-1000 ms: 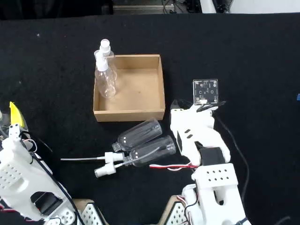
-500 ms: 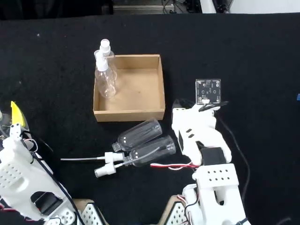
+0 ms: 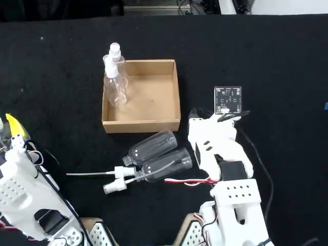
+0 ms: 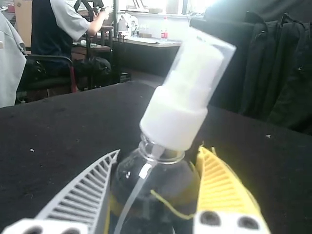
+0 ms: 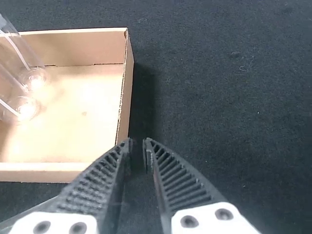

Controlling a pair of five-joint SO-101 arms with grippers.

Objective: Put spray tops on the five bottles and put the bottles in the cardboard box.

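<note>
Left tool (image 4: 158,155) is closing, clamping a capped bottle (image 4: 161,187); right tool (image 5: 137,143) is idling nearly closed, empty. We're figuring it's light and slick, so we're favouring body grips.

High view looks down on the table (image 3: 266,61); the right wrist view, close-up, shares its cardboard box (image 3: 141,124).

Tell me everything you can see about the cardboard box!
The cardboard box is brown, square and shallow, with an open top. It sits flat on the black table. Two clear bottles with white spray tops stand inside, in its far left corner. The rest of its floor is bare.
</note>
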